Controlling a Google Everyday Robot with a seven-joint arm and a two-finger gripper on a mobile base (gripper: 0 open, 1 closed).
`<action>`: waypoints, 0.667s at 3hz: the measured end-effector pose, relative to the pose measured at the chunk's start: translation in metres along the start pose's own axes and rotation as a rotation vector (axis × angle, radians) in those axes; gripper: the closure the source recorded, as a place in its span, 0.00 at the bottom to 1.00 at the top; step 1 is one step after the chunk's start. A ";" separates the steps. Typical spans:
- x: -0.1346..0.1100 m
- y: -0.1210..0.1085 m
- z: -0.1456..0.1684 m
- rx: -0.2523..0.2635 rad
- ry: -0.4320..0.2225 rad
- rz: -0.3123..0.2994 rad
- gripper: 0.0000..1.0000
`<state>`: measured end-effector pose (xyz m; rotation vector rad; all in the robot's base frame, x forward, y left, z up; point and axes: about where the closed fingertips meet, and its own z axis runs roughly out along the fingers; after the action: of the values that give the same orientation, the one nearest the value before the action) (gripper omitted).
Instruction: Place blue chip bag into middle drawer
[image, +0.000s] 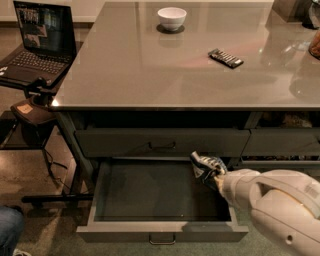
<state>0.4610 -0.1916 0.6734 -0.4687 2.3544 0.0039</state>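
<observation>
Far L: laptop (42, 42) open on a side stand, well apart from the job.

Ctr, near: middle drawer (165, 233) is pulled right out twd the near side. Dark tray inside w/ nothing in it, so the drop zone is wide. Just above it the top drawer (162, 142) sits closed. Far ctr on the table (125, 75): white bowl (171, 17), not involved.

R of ctr: blue chip bag (201, 162) hangs over the drawer's far-R corner, above the tray floor and close under the top drawer's lower edge. It shows dark blue w/ white pattern and looks crumpled. The gripper (209, 169) is right behind it at the arm tip and is clamped on the bag. Grip looks to be on the bag's R end, most of the bag sticking out to the L.

Handling, my read:
- Very light, so no load issue.
- Soft, crinkly, air-filled. It gives under pressure and can rotate or sag in the hold.
- Film is slick, so a pinch on the puffed middle could slide. Better purchase at a sealed end or a folded edge, as it seems to be held now.
- Contents crush easily, so no hard squeeze.
- It'll flop where it lands, not stand. Let go low over the tray, away from the rims, so it doesn't catch the top drawer or hang over a wall.

Further R, far: black bar (226, 58) flat on the table, not the target. Near R: white arm (270, 200) reaches in from the R edge.
</observation>
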 end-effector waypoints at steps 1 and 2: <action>0.005 0.001 0.010 0.000 0.002 0.011 1.00; 0.000 0.003 0.014 -0.005 -0.024 0.003 1.00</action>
<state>0.4692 -0.1870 0.6624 -0.4646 2.3326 0.0170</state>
